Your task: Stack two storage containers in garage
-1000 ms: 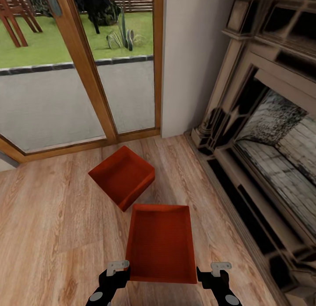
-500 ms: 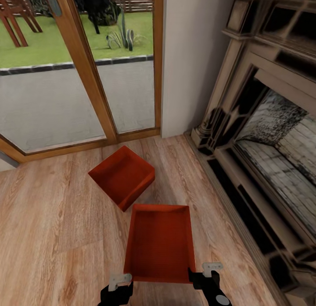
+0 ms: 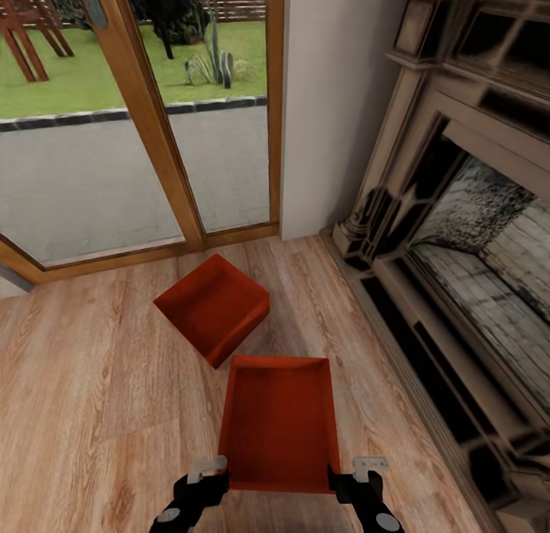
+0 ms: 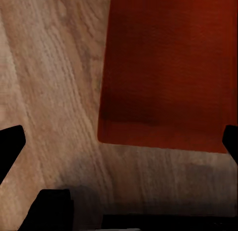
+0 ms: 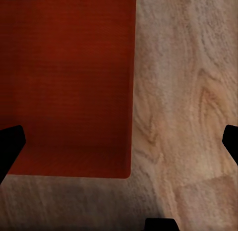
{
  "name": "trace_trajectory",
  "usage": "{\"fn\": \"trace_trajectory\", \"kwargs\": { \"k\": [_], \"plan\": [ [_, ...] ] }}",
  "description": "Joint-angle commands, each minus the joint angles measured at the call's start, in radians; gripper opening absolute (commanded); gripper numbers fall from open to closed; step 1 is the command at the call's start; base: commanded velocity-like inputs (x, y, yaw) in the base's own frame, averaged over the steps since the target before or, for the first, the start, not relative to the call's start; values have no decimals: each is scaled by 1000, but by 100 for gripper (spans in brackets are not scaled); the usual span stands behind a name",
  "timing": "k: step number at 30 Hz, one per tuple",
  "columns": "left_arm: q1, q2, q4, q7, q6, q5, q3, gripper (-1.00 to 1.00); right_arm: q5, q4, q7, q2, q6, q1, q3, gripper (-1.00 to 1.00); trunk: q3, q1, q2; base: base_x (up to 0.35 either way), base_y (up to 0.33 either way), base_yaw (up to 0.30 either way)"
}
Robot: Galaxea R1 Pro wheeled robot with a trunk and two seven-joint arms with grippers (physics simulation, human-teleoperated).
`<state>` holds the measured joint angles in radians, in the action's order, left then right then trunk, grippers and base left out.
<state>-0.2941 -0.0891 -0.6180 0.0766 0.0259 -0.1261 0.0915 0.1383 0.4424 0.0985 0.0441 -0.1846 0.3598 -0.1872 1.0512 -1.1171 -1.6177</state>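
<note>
Two rust-red storage containers lie on the light wood-plank living room floor. The far container (image 3: 212,308) sits askew near the glass door. The near container (image 3: 279,422) lies lengthwise right in front of me. My left gripper (image 3: 212,479) hovers at its near left corner and my right gripper (image 3: 345,479) at its near right corner. Seen from the left wrist, the container (image 4: 168,72) lies ahead of the open left gripper (image 4: 120,144). From the right wrist, the container (image 5: 69,82) lies under the open right gripper (image 5: 119,142), with the fingers spread wide and holding nothing.
A wood-framed glass door (image 3: 145,113) closes the far side, with a white wall section (image 3: 336,98) beside it. An ornate dark fireplace (image 3: 466,235) runs along the right, its hearth edge close to the near container. Bare plank floor (image 3: 84,411) spreads to the left.
My right gripper has shifted inward to the near container's right corner. My left gripper dipped, then came back up at the left corner. The containers stay put.
</note>
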Motion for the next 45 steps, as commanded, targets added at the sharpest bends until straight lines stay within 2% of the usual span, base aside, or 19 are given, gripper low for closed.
{"fn": "trace_trajectory", "kwargs": {
  "k": [1, 2, 4, 9, 19, 25, 34, 45],
  "plan": [
    [0, 7, -179, 8, 62, -11, 6, 100, 10, -1, 7, -1, -4, 1, -8, 100, 0, 0, 0, 0, 0, 0],
    [0, 13, -234, 7, 125, -11, 7, 100, 10, -1, 8, -1, -4, 1, -9, 100, 0, 0, 0, 0, 0, 0],
    [0, 17, -263, 7, 162, -12, 10, 100, 9, -1, 8, -1, -4, 1, -9, 100, 0, 0, 0, 0, 0, 0],
    [0, 20, -292, 5, 200, -11, 15, 100, 8, 0, 10, -1, -3, 1, -9, 100, 0, 0, 0, 0, 0, 0],
    [0, 19, -293, 6, 204, -9, 17, 100, 7, 6, 12, -1, -4, 1, -7, 100, 0, 0, 0, 0, 0, 0],
    [0, 14, -288, 5, 204, -10, 17, 100, 5, 82, 12, -4, -1, 1, -7, 100, 0, 0, 0, 0, 0, 0],
    [0, 12, -287, 5, 204, -9, 17, 100, 5, 126, 12, -4, 2, 1, -7, 100, 0, 0, 0, 0, 0, 0],
    [0, 15, -287, 5, 204, -9, 17, 100, 14, 119, 8, -4, 1, 1, -7, 100, 35, -42, -77, 0, 0, 0]
  ]
}}
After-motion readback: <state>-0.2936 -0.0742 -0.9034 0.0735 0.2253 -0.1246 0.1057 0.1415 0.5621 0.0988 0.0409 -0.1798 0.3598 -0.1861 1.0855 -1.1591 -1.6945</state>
